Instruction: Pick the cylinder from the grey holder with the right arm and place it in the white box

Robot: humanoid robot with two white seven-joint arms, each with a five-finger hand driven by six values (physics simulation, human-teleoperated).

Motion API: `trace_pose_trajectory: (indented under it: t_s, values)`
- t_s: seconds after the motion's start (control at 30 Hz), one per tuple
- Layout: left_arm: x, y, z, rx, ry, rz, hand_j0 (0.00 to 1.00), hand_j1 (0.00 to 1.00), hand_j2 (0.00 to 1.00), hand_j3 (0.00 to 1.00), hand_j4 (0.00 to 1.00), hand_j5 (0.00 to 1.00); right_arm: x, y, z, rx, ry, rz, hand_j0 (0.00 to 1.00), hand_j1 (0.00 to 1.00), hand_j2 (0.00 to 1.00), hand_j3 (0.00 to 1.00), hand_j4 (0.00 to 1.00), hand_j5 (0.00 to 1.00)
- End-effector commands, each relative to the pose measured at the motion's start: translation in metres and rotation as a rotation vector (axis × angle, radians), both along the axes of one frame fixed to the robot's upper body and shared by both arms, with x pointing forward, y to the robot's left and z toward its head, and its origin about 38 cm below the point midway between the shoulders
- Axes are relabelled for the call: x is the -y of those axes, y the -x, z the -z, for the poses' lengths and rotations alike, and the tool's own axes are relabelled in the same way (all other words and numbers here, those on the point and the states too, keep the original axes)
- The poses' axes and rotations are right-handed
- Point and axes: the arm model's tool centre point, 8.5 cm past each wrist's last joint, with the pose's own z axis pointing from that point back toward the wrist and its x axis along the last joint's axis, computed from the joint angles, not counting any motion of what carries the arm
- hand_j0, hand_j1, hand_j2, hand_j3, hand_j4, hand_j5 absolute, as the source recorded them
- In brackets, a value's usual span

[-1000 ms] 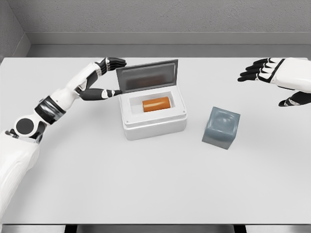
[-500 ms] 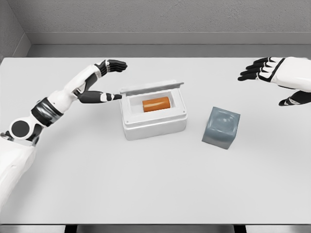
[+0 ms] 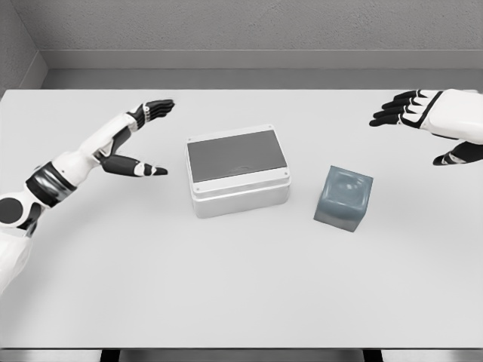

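The white box [image 3: 238, 179] sits mid-table with its grey lid [image 3: 235, 154] lying flat and closed, so the orange cylinder is hidden inside. To its right stands the grey holder [image 3: 344, 197], with nothing in its top. My left hand [image 3: 143, 136] hovers left of the box, apart from it, fingers spread and holding nothing. At the far right edge my right hand [image 3: 423, 121] floats above the table, fingers spread, well away from holder and box.
A grey wall [image 3: 241, 30] runs along the back of the white table [image 3: 226, 286]. The table's front edge lies near the bottom of the picture.
The box lid has swung down from upright to fully closed, covering the orange cylinder. My left hand has drawn back to the left, away from the lid. The right hand has not moved.
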Motion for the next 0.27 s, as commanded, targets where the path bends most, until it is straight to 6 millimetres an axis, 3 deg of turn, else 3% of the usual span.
trace_pose_trajectory:
  t_s: [0.0, 0.13, 0.23]
  values:
    - [-0.008, 0.001, -0.005, 0.021, 0.005, -0.002, 1.0, 1.0, 1.0, 1.0, 1.0, 1.0, 0.0, 0.0, 0.0, -0.002, -0.006, 0.002, 1.0, 1.0, 1.0, 1.0, 1.0, 1.0]
    - [-0.026, 0.007, -0.005, 0.006, 0.0, -0.025, 1.0, 1.0, 1.0, 1.0, 1.0, 1.0, 0.0, 0.0, 0.0, -0.003, -0.005, 0.002, 1.0, 1.0, 1.0, 1.0, 1.0, 1.0]
    - [-0.03, 0.007, -0.006, 0.007, -0.006, -0.029, 1.0, 1.0, 1.0, 1.0, 1.0, 1.0, 0.001, 0.001, 0.004, -0.013, -0.006, 0.003, 1.0, 1.0, 1.0, 1.0, 1.0, 1.0]
